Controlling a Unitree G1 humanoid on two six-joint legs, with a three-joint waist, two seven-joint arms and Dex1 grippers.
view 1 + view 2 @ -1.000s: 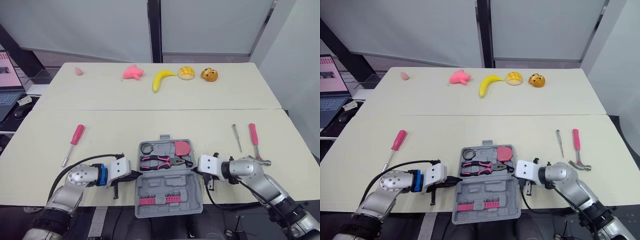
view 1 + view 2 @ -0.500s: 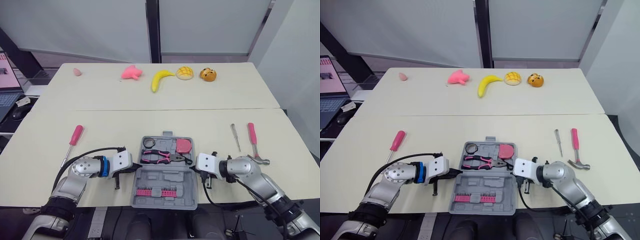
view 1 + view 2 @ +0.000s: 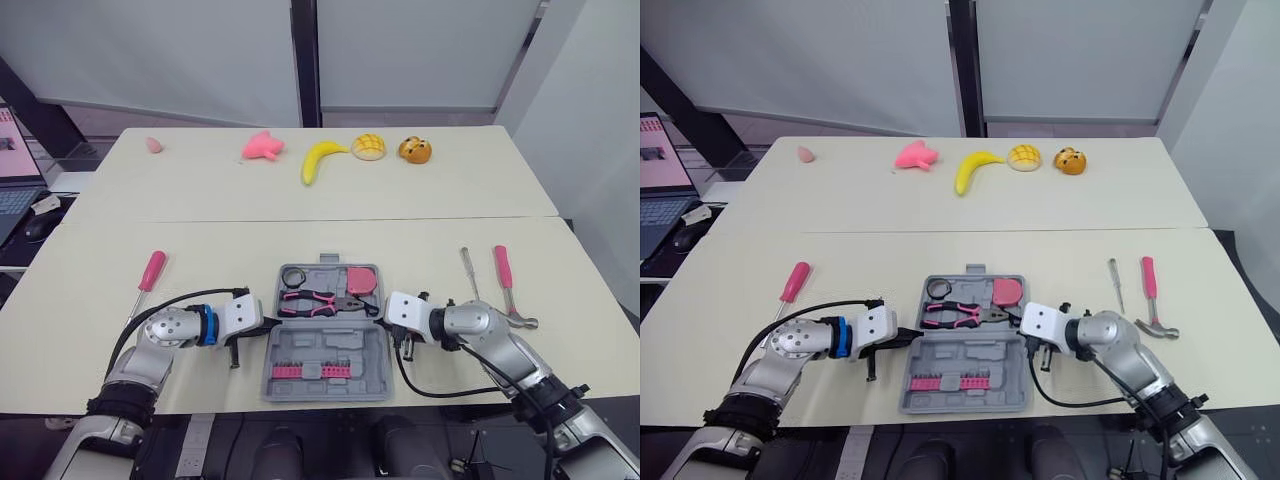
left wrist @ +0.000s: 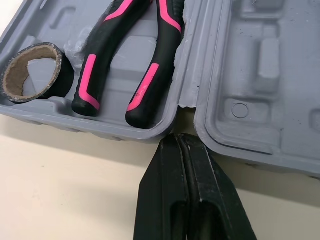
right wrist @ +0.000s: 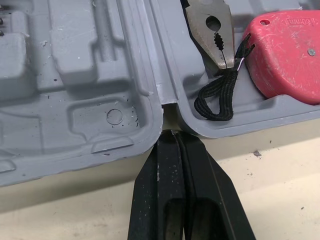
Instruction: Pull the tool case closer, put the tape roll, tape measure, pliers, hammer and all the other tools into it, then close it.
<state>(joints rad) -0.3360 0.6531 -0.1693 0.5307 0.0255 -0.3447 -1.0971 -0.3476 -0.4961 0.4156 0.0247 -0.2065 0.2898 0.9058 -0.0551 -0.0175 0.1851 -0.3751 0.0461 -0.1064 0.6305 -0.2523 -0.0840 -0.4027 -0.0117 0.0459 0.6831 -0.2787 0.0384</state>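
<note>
Left gripper (image 4: 181, 141) has its two black fingers pressed flat together, holding nothing, with its tip set into the notch where the two halves of the open tool case (image 3: 330, 346) meet at the hinge. Right gripper (image 5: 173, 135) mirrors it at the opposite end of the hinge, fingers likewise closed and empty. Whether the tips actually touch the plastic or stop just short is hard to tell.

The grey case lies open near the front edge of the table (image 3: 200, 240), between the two arms. Its far half holds the tape roll (image 3: 293, 276), the pliers (image 3: 318, 301) and the red tape measure (image 3: 362, 281). The hammer (image 3: 507, 288) and a small screwdriver (image 3: 469, 270) lie on the table to the right, well apart from the case; a pink-handled screwdriver (image 3: 148, 280) lies to the left.

This looks like the positioning step. To do it well, both arms should move together at the same pace so the case slides straight rather than twisting, with the tips kept low in the notches and the near half kept fully on the table.
</note>
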